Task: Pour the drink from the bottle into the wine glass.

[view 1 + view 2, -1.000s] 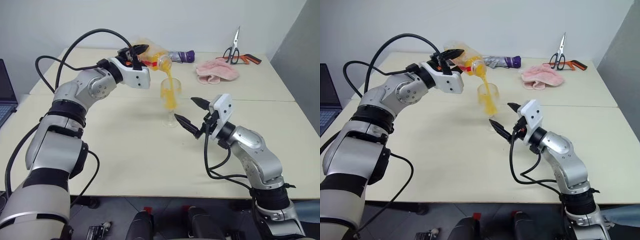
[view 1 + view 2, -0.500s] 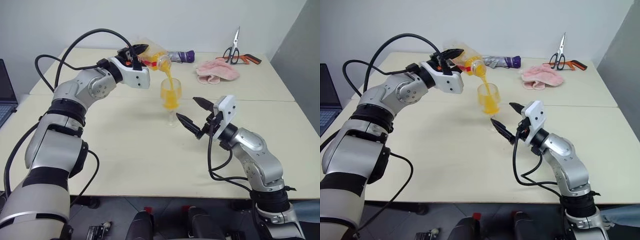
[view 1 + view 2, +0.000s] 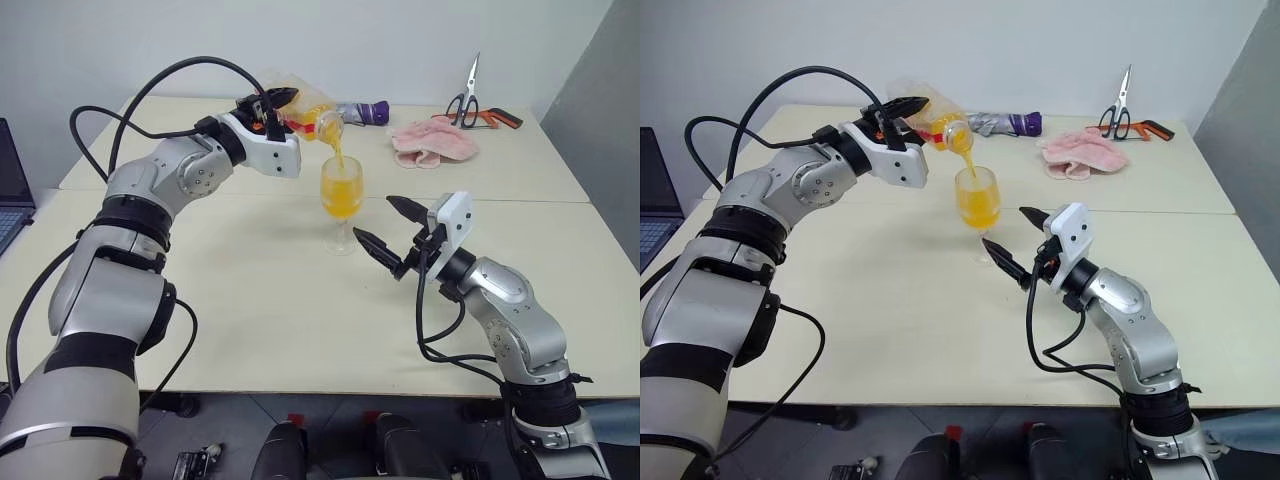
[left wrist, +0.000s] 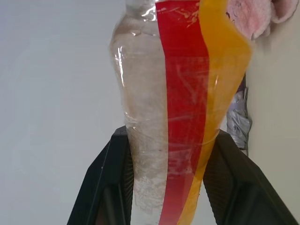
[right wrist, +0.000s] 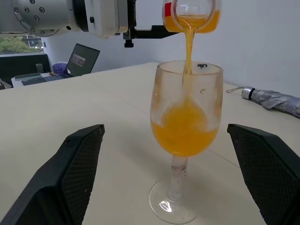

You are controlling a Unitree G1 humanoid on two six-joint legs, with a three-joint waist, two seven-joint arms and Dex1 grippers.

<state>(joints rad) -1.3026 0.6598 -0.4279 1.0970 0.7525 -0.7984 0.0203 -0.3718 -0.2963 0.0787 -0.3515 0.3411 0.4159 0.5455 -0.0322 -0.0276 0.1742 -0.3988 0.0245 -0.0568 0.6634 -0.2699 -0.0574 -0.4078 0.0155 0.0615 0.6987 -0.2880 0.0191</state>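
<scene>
We see the left gripper [image 3: 277, 108] pinching the bottle [image 3: 305, 110], tipped mouth-down above the wine glass [image 3: 341, 205] at table centre. The drink [image 3: 340, 199] streams in, about half filling the bowl. The right gripper [image 3: 385, 226], jaws spread, sits just right of the glass, not touching it.

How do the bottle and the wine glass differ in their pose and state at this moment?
The bottle is tipped over, raised above the table, while the wine glass stands upright on the table. The bottle is clamped in the left gripper; the wine glass is free, with the open right gripper beside it. The bottle gives out the drink; the wine glass takes it in. Both are clear and hold orange liquid.
</scene>
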